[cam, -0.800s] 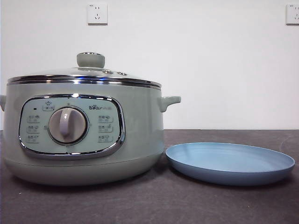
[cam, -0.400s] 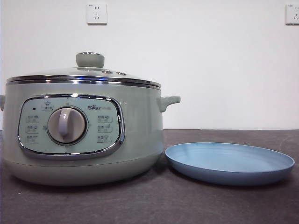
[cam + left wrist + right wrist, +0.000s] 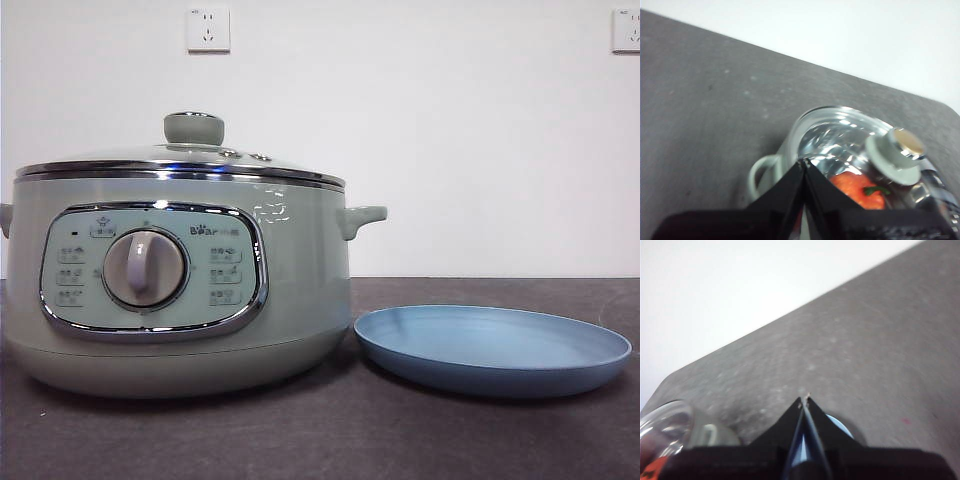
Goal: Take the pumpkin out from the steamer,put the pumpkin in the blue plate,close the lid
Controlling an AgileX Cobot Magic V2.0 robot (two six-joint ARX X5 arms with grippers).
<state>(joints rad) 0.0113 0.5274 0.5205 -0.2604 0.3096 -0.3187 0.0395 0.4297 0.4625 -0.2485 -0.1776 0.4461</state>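
Dark table (image 3: 500,440): lid (image 3: 180,160) covers steamer (image 3: 300,290), pumpkin (image 3: 855,190) inside.

Three cameras: one low on the table, one on each of my wrists.

My front camera sits near table height and looks level across to the far white wall, close enough that the steamer (image 3: 180,285) fills the left half and the blue plate (image 3: 492,350) lies at the right. My left wrist camera looks down over the left gripper (image 3: 804,167) from above onto the lid (image 3: 860,150) and its knob (image 3: 895,155), with the pumpkin (image 3: 857,190) seen through the glass. My right wrist camera looks down past the right gripper (image 3: 805,402) at the plate (image 3: 840,427) and table (image 3: 865,340). All three views share the steamer.
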